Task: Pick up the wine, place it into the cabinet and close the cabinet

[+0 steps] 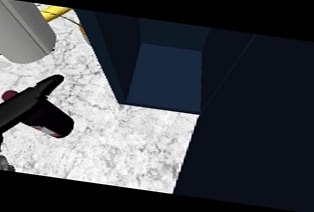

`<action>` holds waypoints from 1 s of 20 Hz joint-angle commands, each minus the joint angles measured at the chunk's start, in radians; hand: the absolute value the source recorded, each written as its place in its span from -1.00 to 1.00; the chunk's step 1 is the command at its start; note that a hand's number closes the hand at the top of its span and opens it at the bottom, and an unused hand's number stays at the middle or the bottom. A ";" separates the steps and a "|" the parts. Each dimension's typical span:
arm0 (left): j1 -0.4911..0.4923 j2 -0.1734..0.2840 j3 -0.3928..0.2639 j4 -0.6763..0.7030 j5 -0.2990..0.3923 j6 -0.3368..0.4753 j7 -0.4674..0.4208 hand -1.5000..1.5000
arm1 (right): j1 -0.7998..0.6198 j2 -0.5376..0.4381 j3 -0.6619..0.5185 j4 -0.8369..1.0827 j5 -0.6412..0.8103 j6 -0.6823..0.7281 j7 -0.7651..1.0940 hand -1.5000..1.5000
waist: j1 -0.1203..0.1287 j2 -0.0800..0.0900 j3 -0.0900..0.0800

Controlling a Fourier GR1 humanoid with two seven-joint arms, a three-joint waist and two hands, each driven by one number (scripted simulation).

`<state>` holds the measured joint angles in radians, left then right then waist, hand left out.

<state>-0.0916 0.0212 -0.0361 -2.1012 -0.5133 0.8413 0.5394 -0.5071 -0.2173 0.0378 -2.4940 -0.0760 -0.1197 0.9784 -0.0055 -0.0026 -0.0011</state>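
Head view: left hand (pixel 11 107) fingers reach across dark cylindrical wine (pixel 52 121) over speckled marble counter (pixel 132 145).

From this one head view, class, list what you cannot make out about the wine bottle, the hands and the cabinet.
- Wine bottle: its middle is covered by the left hand, so whether it is gripped is unclear.
- Left hand: its palm is cut off by the left edge.
- Right hand: not in view.
- Cabinet: its top runs past the upper edge; the dark panel at the right hides anything behind it.
- Grey cylinder: cut off at upper left.
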 commanded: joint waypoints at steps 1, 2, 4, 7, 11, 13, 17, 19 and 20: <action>0.046 0.022 0.046 0.018 0.102 -0.002 -0.065 -1.00 | 0.048 -0.002 -0.028 -0.122 -0.073 0.012 0.029 -1.00 | 0.003 0.001 0.001; 0.049 0.032 0.078 0.053 0.142 0.009 -0.093 -1.00 | -0.039 -0.029 -0.074 -0.146 -0.115 -0.016 0.119 -1.00 | -0.003 -0.001 -0.001; 0.182 -0.018 0.008 -0.006 0.140 0.018 -0.145 -1.00 | 0.037 -0.007 -0.052 -0.103 -0.097 0.017 0.034 -1.00 | 0.007 0.000 0.001; 0.139 -0.018 0.025 0.122 0.239 0.016 -0.238 -1.00 | -0.017 -0.022 -0.045 -0.128 -0.077 -0.005 0.101 -1.00 | -0.001 0.000 0.000; 0.155 -0.003 0.101 0.167 0.364 0.003 -0.348 -1.00 | -0.049 -0.001 -0.038 -0.095 -0.067 -0.031 0.096 -1.00 | 0.002 0.000 -0.001; 0.178 -0.010 0.121 0.194 0.412 0.011 -0.406 -1.00 | -0.032 -0.019 -0.087 -0.107 -0.112 -0.007 0.093 -1.00 | 0.002 0.000 0.000; 0.203 -0.021 0.092 0.268 0.495 0.018 -0.521 -1.00 | 0.031 -0.023 -0.076 -0.149 -0.125 0.023 0.088 -1.00 | -0.001 0.000 0.000; 0.229 -0.021 0.042 0.301 0.527 0.041 -0.588 -1.00 | -0.014 0.017 0.041 -0.144 0.006 -0.037 0.106 -1.00 | 0.002 -0.001 0.000; 0.194 -0.021 0.084 0.381 0.595 0.021 -0.667 -1.00 | -0.095 -0.024 -0.043 -0.097 -0.066 -0.034 0.145 -1.00 | 0.000 -0.001 -0.001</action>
<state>0.1188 0.0019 0.0253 -1.8280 -0.0199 0.8711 0.0030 -0.5683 -0.2288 0.0144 -2.4907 -0.0788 -0.1295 1.0175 -0.0043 -0.0031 -0.0016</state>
